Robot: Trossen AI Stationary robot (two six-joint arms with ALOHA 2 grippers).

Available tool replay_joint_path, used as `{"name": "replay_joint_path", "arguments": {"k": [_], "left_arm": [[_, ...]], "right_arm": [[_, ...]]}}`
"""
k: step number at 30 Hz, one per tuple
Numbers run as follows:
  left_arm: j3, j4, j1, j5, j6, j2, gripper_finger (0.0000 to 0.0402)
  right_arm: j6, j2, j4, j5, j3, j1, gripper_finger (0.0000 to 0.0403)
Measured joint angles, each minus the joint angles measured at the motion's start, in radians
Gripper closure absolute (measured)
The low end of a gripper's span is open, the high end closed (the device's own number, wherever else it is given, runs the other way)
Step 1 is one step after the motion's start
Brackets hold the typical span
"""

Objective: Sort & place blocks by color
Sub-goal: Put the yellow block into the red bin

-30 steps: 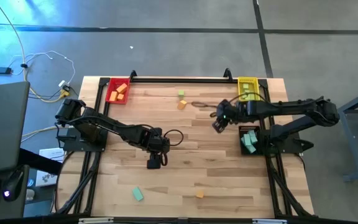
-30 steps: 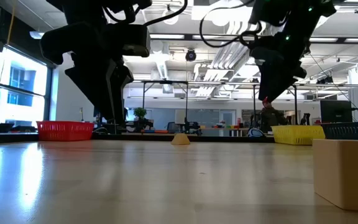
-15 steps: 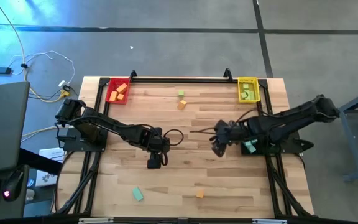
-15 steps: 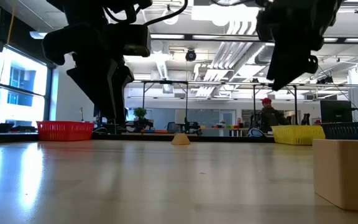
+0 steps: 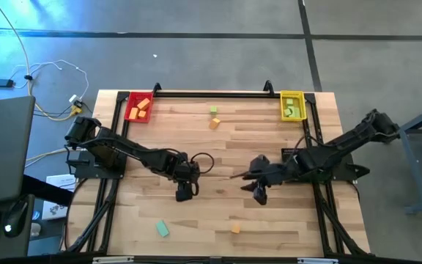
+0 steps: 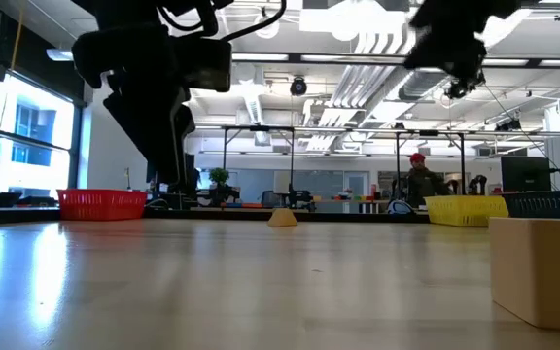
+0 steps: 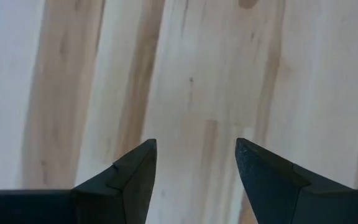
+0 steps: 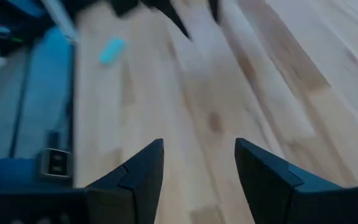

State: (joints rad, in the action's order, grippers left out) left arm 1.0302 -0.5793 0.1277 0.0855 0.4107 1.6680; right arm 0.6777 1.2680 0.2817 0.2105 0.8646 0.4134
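Loose blocks lie flat on the wooden table: a light green one point(image 5: 213, 110) and an orange one point(image 5: 214, 123) near the far edge, a teal one point(image 5: 162, 229) and an orange one point(image 5: 234, 229) near the near edge. The teal block point(image 8: 112, 51) also shows in the right wrist view. My left gripper point(image 5: 184, 195) hangs open over bare wood at the table's middle, its fingers point(image 7: 196, 144) empty. My right gripper point(image 5: 260, 195) is open and empty too point(image 8: 199, 144), right of the left one, above bare wood, far from every block.
A red tray point(image 5: 138, 107) with orange blocks sits at the far left corner, a yellow tray point(image 5: 292, 105) with green blocks at the far right corner. A dark bin stands at the right edge under the right arm point(image 5: 328, 155). Close to the low camera stands a large block point(image 6: 542, 272).
My right gripper has swung away from the yellow tray's side toward the table's near edge and its middle, staying open and empty. It now hangs higher than the left gripper. No block has moved.
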Motion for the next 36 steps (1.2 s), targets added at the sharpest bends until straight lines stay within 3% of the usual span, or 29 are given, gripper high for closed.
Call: {"name": "replay_joint_path", "arguments": {"k": [9,16,20,25,31,36], "left_arm": [[0.000,0.000,0.058,-0.048,0.118,0.000,0.0198],[0.000,0.000,0.114,-0.048,0.167,0.000,0.0198],[0.000,0.000,0.134,-0.049,0.174,0.000,0.0198],[0.000,0.000,0.144,-0.047,0.174,0.000,0.0198],[0.000,0.000,0.144,-0.041,0.174,0.000,0.0198],[0.000,0.000,0.143,-0.037,0.170,0.000,0.0198]], "right_arm": [[-0.160,0.001,-0.277,0.113,0.000,0.085,0.0221],[-0.209,0.002,-0.287,0.124,0.041,0.101,0.0221],[-0.218,0.022,-0.188,0.137,0.141,0.123,0.0221],[-0.211,0.130,0.101,0.205,0.308,0.151,0.0221],[-0.114,0.286,0.329,0.169,0.446,0.170,0.0221],[-0.074,0.403,0.408,0.096,0.507,0.199,0.0221]]}}
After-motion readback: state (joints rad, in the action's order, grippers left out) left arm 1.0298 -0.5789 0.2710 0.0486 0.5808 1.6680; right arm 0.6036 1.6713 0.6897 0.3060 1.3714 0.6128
